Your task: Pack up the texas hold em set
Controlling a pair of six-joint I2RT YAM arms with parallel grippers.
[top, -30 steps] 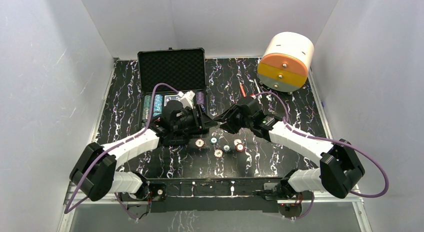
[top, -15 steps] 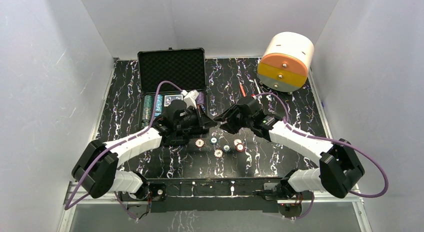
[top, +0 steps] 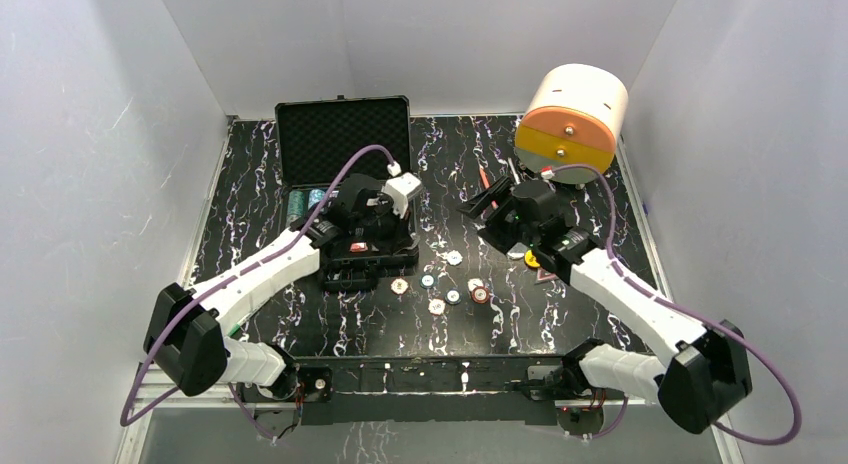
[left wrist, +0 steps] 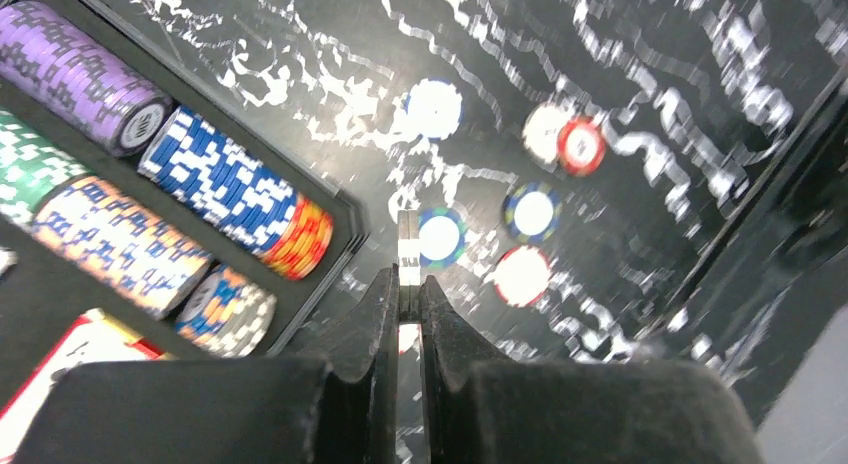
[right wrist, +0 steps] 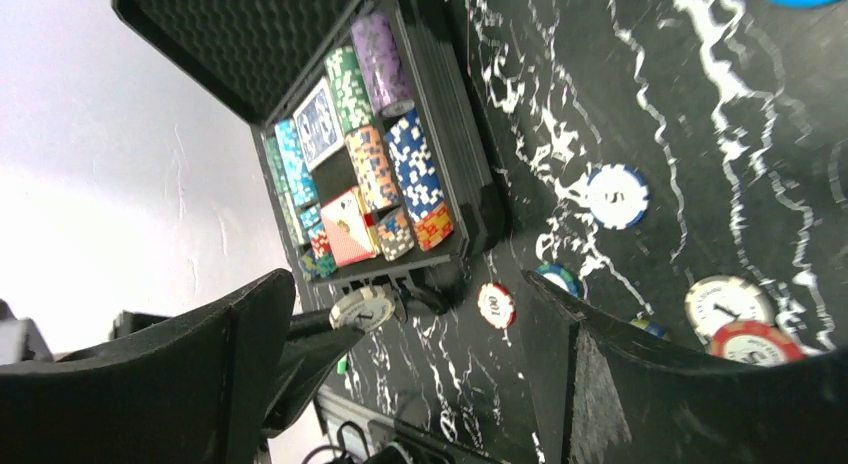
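The black case [top: 343, 134] lies open at the back left, its tray [right wrist: 470, 174] holding rows of striped chips [left wrist: 232, 189] and two card decks [right wrist: 347, 224]. My left gripper [left wrist: 408, 274] is shut on a grey-white poker chip [right wrist: 363, 308], held on edge just in front of the case's near side [top: 362, 256]. Several loose chips [top: 453, 296] lie on the table to its right, among them a red one [right wrist: 495, 305] and a blue-white one [left wrist: 434, 108]. My right gripper [top: 483, 197] hangs open and empty to the right of the case [right wrist: 410, 284].
A big white-and-orange cylinder [top: 572, 122] stands at the back right. Thin orange and white pens [top: 487, 179] lie before it, beside the right gripper. Grey walls close in the black marbled table [top: 250, 164] on three sides.
The grippers were tip to tip over the table's middle. The left has since shut on the chip and drawn back toward the case; the right has opened and pulled away a little to the back right.
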